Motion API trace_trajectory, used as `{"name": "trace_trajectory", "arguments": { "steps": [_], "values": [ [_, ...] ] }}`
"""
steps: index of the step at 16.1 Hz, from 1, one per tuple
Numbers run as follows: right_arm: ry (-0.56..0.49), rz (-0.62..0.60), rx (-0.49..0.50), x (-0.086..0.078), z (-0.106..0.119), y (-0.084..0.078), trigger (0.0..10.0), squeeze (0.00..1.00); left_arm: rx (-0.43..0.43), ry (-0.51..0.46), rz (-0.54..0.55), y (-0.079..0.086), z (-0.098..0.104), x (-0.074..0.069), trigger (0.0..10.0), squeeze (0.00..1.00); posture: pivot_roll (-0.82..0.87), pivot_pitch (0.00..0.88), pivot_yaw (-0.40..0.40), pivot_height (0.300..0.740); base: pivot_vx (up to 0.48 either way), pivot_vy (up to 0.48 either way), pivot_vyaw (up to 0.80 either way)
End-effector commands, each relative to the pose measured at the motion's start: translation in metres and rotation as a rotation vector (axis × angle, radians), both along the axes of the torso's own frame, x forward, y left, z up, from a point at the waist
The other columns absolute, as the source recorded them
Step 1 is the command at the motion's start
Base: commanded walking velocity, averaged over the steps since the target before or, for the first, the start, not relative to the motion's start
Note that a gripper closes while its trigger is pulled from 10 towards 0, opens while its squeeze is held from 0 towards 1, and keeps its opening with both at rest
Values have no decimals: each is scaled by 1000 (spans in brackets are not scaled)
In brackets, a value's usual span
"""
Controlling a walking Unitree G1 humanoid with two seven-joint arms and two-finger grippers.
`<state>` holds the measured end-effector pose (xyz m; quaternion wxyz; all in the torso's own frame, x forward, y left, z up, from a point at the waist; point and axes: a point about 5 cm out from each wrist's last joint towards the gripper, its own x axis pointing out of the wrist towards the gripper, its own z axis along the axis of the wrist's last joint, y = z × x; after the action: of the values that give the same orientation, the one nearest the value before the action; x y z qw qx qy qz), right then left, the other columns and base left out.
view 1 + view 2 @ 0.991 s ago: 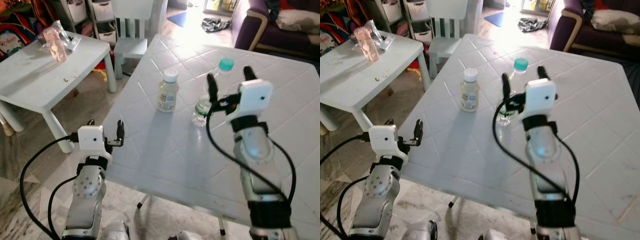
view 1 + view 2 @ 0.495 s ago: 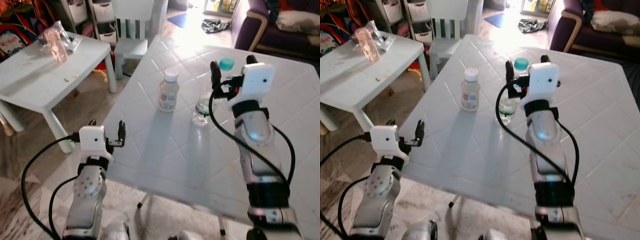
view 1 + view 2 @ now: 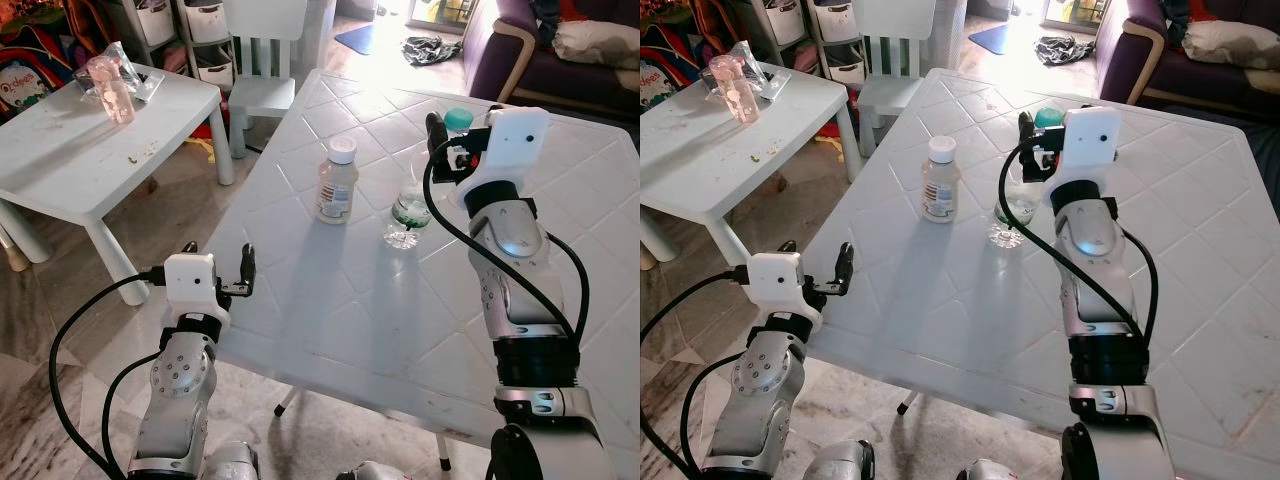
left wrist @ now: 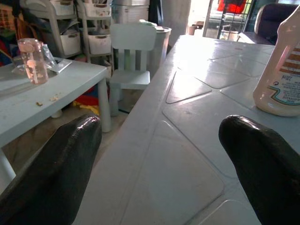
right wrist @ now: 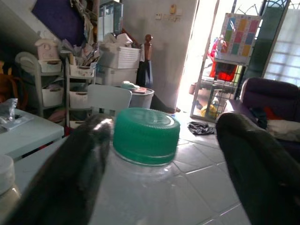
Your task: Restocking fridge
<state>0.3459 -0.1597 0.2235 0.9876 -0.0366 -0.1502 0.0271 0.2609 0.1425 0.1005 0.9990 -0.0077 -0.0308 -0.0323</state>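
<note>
**Right gripper straddling the green-capped bottle at cap height**

Left eye view: you have the clear plastic water bottle with the green cap (image 3: pixel 412 190) standing upright at centre-right of the frame on the white tiled-pattern plastic table (image 3: pixel 330 310). Its long axis is vertical. Your right gripper (image 3: pixel 462 117) sits at the top of it, fingers spread, one black finger on either side of the cap — the bottle body lies just below and between them. To its left in the frame, a little apart, stands the pale cream bottle with the white cap and printed label (image 3: pixel 335 182), also upright. Your left gripper (image 3: pixel 216 266) hovers at the table's near edge in the lower left, fingers apart and holding nothing, well away from both bottles. The right arm is clearly the nearer one.

Right wrist view: the green cap (image 5: pixel 146 135) fills the centre between the two open fingers (image 5: pixel 262 173), with no contact that you can confirm. I judge the grip wants the fingers lower, around the neck or body — closing here would catch the cap alone.

Left wrist view: the cream bottle (image 4: pixel 281 75) appears at the right edge. Its label carries dark print, too small and cut off to read.
</note>
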Motion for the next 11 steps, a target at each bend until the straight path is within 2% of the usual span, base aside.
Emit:
{"name": "trace_trajectory", "arguments": {
  "steps": [1,2,3,4,7,11],
  "values": [
    [19,8,20,1,1,1,0,0,1,9,-13,-1,-3,1,10000,0,117,99,-49,740,0,0,0],
    [29,11,39,2,1,2,118,0,3,12,-14,-1,-3,1,10000,0,117,99,-49,740,0,0,0],
    [34,17,57,2,2,2,1176,0,6,14,-17,-1,-4,1,10000,0,117,99,-48,740,0,0,0],
    [43,24,57,3,3,3,1765,0,8,17,-18,-1,-4,1,10000,0,117,99,-47,740,0,0,0],
    [69,47,52,5,3,6,1922,0,8,22,-23,-2,-5,1,10000,0,118,99,-48,740,0,0,0],
    [126,53,11,12,2,4,3333,0,8,29,-29,-3,-7,2,10000,0,122,96,-51,740,0,0,0]
  ]
}}
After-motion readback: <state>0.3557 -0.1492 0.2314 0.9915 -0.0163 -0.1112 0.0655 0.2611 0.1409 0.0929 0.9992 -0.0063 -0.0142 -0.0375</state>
